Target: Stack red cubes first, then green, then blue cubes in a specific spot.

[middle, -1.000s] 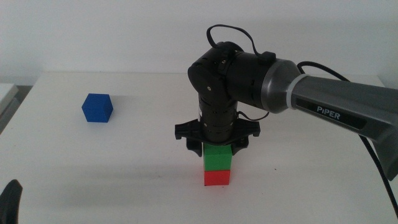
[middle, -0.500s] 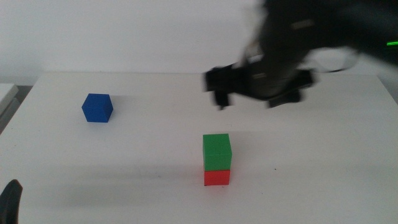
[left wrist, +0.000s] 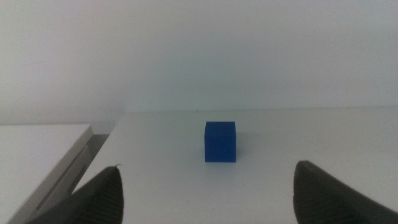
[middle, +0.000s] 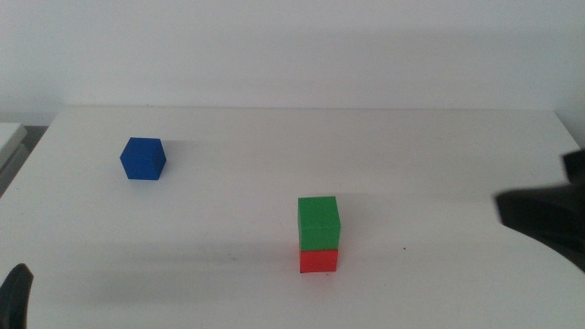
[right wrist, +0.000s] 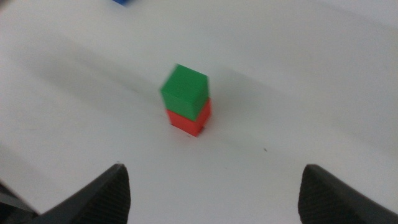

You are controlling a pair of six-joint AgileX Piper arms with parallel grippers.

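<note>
The green cube (middle: 318, 223) sits squarely on the red cube (middle: 318, 260) near the table's front middle; the same stack shows in the right wrist view, green cube (right wrist: 184, 92) over red cube (right wrist: 189, 119). The blue cube (middle: 143, 159) stands alone at the far left, and the left wrist view shows that blue cube (left wrist: 220, 141) ahead of my left gripper (left wrist: 208, 186), which is open and empty. In the middle view the left gripper shows only as a dark tip (middle: 16, 292) at the bottom left corner. My right gripper (right wrist: 214, 186) is open, empty, well back from the stack.
The right arm (middle: 544, 215) is a dark blur at the middle view's right edge. A white ledge (left wrist: 43, 158) lies beyond the table's left edge. A white wall rises behind the white table (middle: 439, 155).
The right gripper has let go of the green cube, risen and swung away to the right edge. The green cube stays on the red one. The blue cube and left arm have not moved.
</note>
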